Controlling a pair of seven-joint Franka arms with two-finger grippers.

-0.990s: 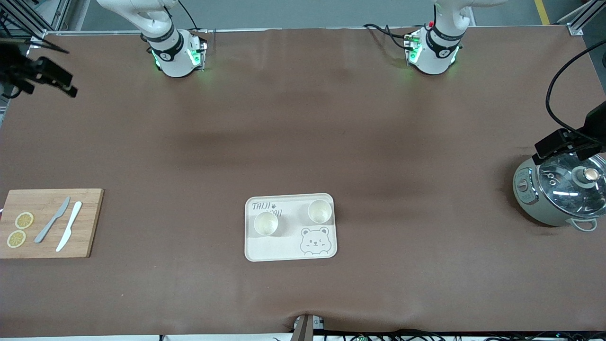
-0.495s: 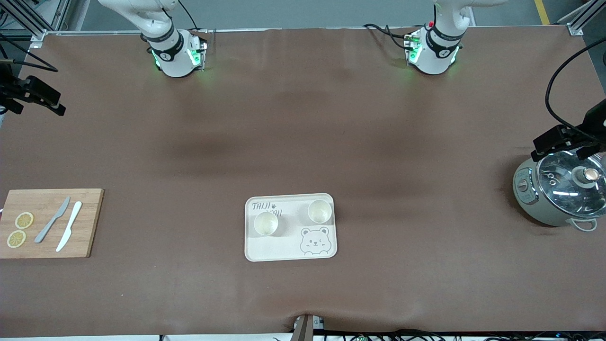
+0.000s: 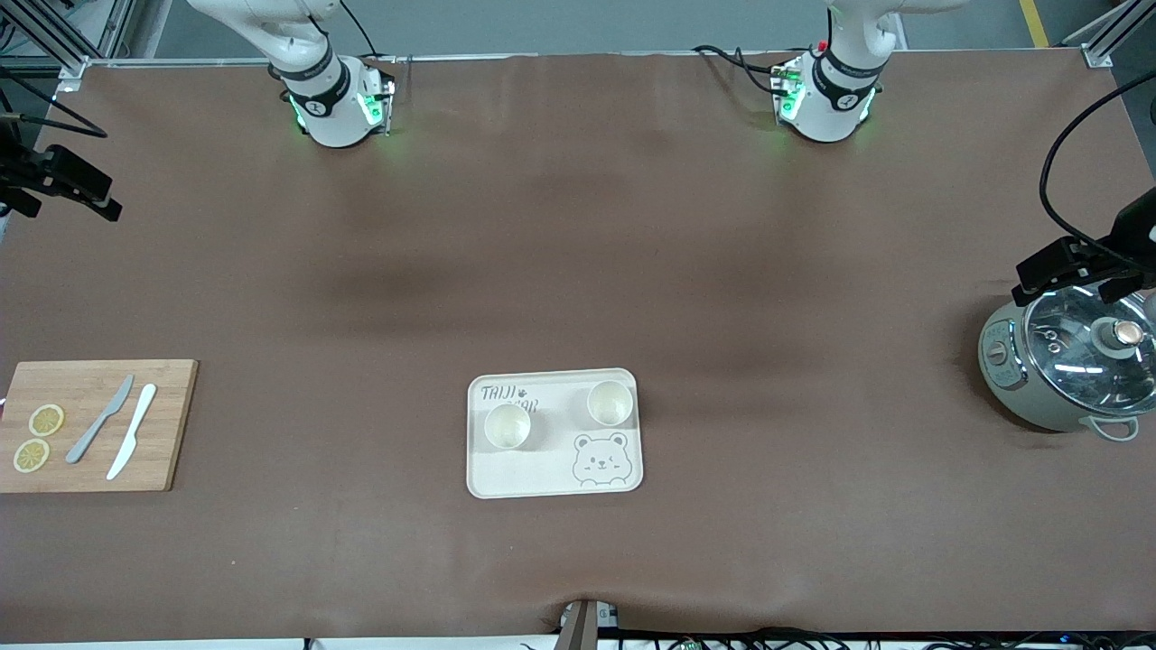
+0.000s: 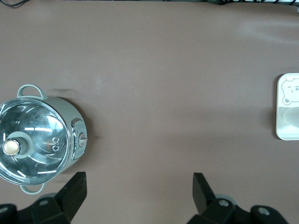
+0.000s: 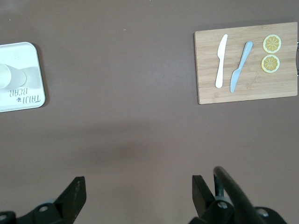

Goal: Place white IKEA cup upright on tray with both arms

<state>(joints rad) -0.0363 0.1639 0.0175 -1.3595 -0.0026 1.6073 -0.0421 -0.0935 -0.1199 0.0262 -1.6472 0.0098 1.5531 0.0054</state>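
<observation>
Two white cups stand upright on the cream tray (image 3: 542,478) with the bear drawing, one (image 3: 508,426) toward the right arm's end and one (image 3: 610,403) toward the left arm's end. My left gripper (image 3: 1075,273) is open and empty, raised over the edge of the pot at the left arm's end; its wrist view (image 4: 139,186) shows bare mat between its fingers and the tray (image 4: 289,133) far off. My right gripper (image 3: 68,185) is open and empty, raised over the table's edge at the right arm's end; its wrist view (image 5: 138,189) shows the tray (image 5: 23,100) and a cup (image 5: 9,74).
A grey-green pot with a glass lid (image 3: 1070,370) stands at the left arm's end, also in the left wrist view (image 4: 37,140). A wooden cutting board (image 3: 172,433) with two knives and two lemon slices lies at the right arm's end, also in the right wrist view (image 5: 247,93).
My right gripper has shifted a little along the table's edge, then settled. The left gripper, cups and tray have barely moved.
</observation>
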